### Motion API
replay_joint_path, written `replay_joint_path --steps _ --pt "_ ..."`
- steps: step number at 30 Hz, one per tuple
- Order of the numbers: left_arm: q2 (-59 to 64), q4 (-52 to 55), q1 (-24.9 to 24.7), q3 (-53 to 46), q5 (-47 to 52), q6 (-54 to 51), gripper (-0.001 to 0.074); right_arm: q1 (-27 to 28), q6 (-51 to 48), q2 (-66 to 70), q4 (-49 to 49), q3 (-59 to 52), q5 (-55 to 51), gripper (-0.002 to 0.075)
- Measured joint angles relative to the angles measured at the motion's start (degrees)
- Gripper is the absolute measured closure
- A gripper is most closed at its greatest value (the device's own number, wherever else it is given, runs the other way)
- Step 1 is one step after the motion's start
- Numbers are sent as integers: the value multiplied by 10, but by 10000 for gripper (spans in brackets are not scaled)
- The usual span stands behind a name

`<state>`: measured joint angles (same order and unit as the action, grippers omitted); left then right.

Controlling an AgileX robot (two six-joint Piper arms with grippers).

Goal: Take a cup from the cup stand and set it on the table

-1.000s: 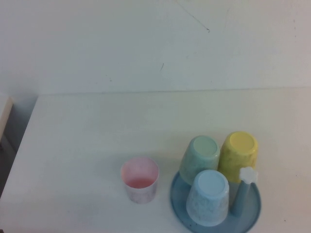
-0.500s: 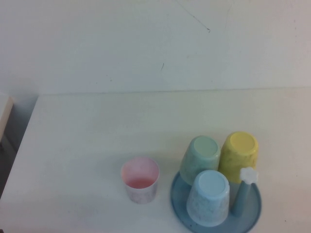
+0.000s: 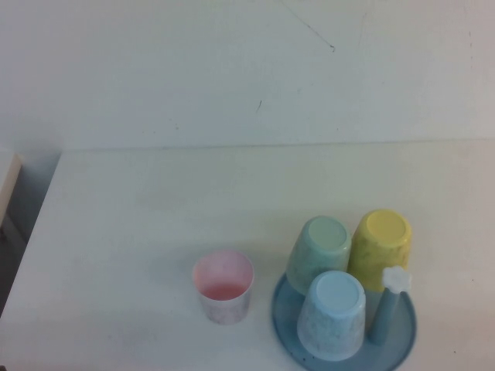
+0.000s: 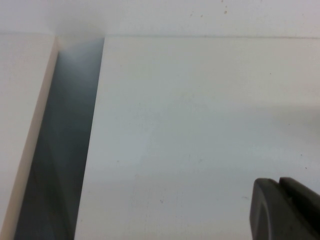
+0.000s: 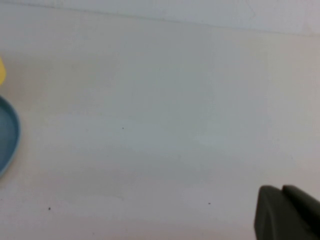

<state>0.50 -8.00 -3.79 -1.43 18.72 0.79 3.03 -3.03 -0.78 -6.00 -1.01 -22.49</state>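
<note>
On table (image 3: pixel 139 209): cup (image 3: pixel 223 286) upright beside cup stand (image 3: pixel 402 332) | pincers closed

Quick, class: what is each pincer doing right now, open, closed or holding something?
Left pincer: over the bare table, holding nothing; closed.
Right pincer: beside the cup stand, holding nothing; closed.

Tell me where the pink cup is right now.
In the high view, the pink cup stands upright on the table, near the front edge, just left of the cup stand and clear of both grippers.
</note>
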Motion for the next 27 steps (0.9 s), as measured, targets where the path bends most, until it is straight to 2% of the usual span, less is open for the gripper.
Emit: replay_joint_path --steps 27 --pt "0 0 0 0 0 -2 737 0 6 0 0 -1 8 727"
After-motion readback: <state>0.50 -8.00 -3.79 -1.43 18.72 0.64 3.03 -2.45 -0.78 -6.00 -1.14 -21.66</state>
